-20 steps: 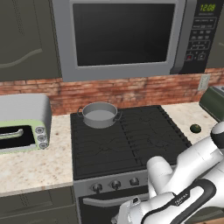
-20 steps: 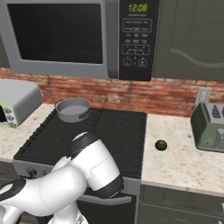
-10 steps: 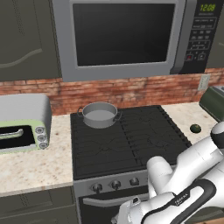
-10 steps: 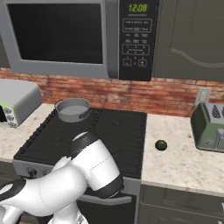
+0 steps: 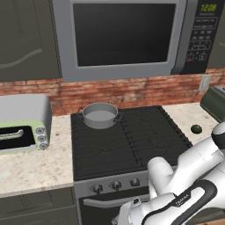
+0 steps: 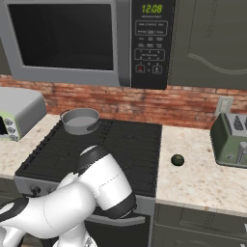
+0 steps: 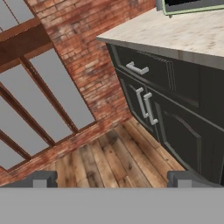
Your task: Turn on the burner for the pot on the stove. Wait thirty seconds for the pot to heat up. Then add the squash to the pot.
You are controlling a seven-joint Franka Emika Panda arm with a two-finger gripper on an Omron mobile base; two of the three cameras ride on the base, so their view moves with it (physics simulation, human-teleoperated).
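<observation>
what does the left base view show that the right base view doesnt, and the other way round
Left base view: more of the toaster oven, its door facing the camera, and the stove's row of knobs.

Right base view: more of the green toaster, slots up, under a dark cupboard.

Both: the pot at the back left of the stove, the squash on the counter right of it, and the microwave.

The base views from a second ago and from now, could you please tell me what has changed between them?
Nothing has visibly changed. The pot stays at the back left of the stove, the squash still lies on the counter to the stove's right, and the arm keeps its folded pose low in front of the stove.
</observation>
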